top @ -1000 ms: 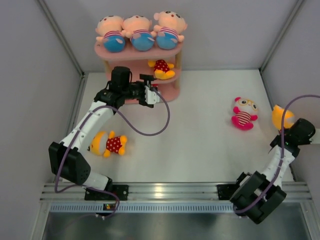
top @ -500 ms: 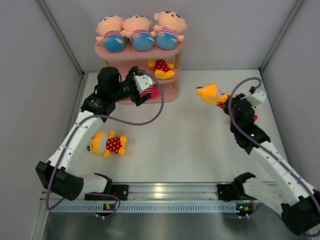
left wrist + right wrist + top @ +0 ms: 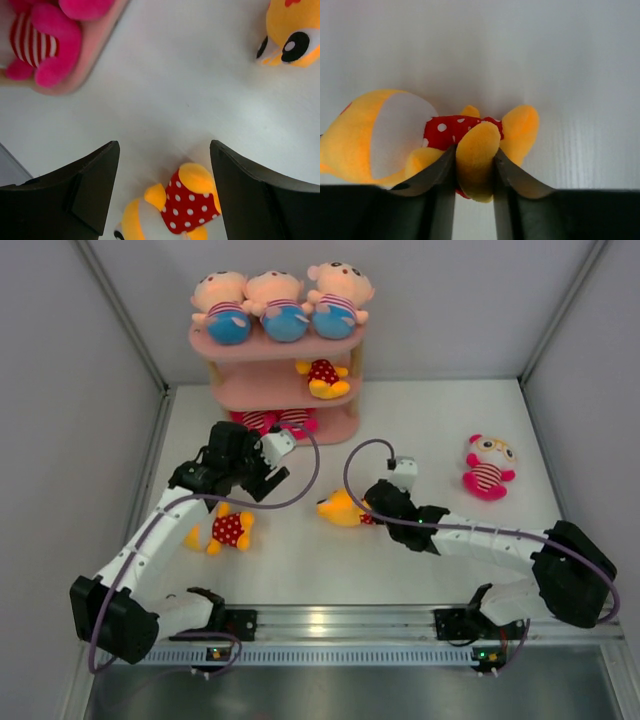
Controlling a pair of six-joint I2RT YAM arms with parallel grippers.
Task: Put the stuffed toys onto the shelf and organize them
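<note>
Near left: loose yellow doll (image 3: 220,530) lies on the white table (image 3: 300,570); soft plush, red dotted shirt. Left gripper (image 3: 164,145) hangs above it, jaws wide, empty.

Centre: right gripper (image 3: 474,155) pinches a stubby limb of the held yellow doll (image 3: 340,508), low at the table.

Far right: pink-white doll (image 3: 487,467), loose.

Far: pink shelf (image 3: 240,390), oval boards, wooden posts. Three peach-headed dolls (image 3: 283,308) fill the top, a shelved yellow doll (image 3: 322,377) sits mid-tier, red-striped dolls (image 3: 275,421) below.

Judged step: carrying yellow across the table toward the loose yellow doll. Next needs setting down on the table beside its match.
</note>
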